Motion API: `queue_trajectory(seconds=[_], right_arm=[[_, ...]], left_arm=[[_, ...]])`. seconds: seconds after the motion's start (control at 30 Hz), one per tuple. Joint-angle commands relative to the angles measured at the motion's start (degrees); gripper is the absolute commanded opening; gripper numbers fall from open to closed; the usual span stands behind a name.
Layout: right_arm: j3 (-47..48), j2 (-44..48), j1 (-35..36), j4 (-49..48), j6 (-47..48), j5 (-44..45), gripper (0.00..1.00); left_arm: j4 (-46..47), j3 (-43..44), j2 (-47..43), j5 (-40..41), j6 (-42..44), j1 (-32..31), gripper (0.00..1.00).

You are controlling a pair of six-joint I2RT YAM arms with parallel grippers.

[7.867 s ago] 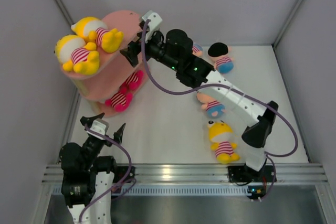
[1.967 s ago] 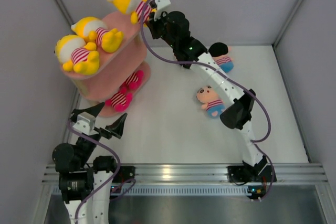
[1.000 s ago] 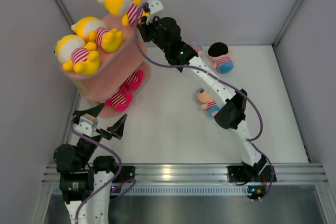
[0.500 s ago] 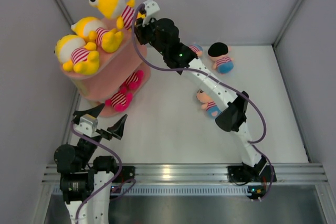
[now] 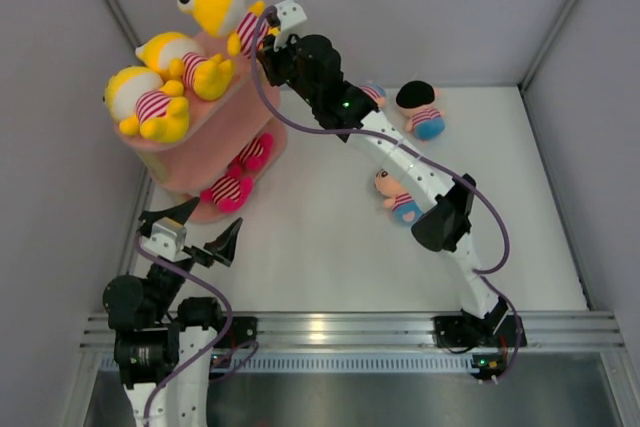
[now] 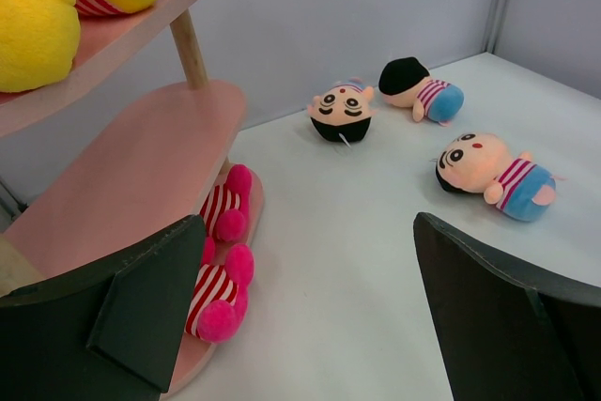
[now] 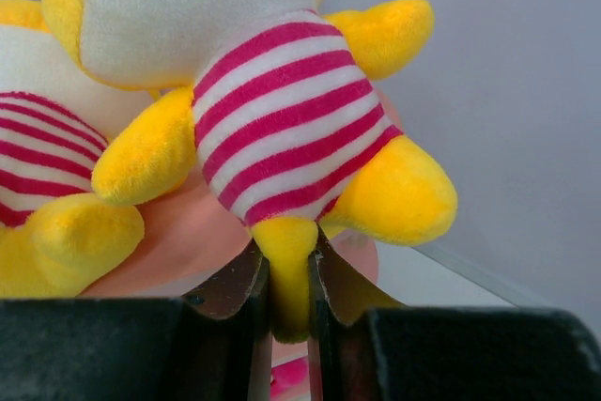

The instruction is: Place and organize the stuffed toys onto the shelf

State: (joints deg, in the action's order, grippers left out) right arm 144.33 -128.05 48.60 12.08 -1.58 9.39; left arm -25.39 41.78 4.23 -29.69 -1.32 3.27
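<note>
My right gripper [image 5: 262, 32] is shut on one leg of a yellow stuffed toy [image 5: 222, 9], which hangs head-away above the back of the pink shelf [image 5: 215, 137]. In the right wrist view the leg is pinched between the pads at my gripper [image 7: 288, 298], with the striped body [image 7: 282, 110] above the top board [image 7: 178, 241]. Two yellow toys [image 5: 165, 77] lie on the top tier. Magenta toys [image 5: 235, 182] lie on the bottom tier. My left gripper [image 5: 190, 232] stands open near the shelf's foot, holding nothing [image 6: 310, 316].
Three pink-faced toys lie on the white table: one mid-table [image 5: 400, 194], one with black hair at the back [image 5: 420, 107], and one [image 5: 372, 94] partly behind my right arm. Grey walls close in the table on the left, back and right.
Over the last second the right gripper carried the yellow toy slightly down and to the left over the shelf's top tier. The left arm has risen a little since the first picture.
</note>
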Motion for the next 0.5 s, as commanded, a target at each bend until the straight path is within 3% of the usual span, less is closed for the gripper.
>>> queue_trajectory(seconds=[0.0,0.13,0.27,0.47], right_arm=[[0.60,1.93,-0.17,-1.09,-0.70,0.72,0.09],[0.60,1.84,-0.08,-1.35,-0.70,0.02,0.18],[0.16,2.45,-0.17,-1.97,-1.05,-0.25,0.32],[-2.13,4.30,-0.17,-4.16,-1.40,-1.04,0.40]], left_arm=[[1.04,0.06,-0.71,-0.01,0.00,-0.10,0.98],[1.04,0.06,-0.71,-0.01,0.00,-0.19,0.99],[0.95,0.14,-0.80,-0.02,-0.08,-0.19,0.99],[0.87,-0.03,-0.89,-0.10,-0.26,-0.19,0.99]])
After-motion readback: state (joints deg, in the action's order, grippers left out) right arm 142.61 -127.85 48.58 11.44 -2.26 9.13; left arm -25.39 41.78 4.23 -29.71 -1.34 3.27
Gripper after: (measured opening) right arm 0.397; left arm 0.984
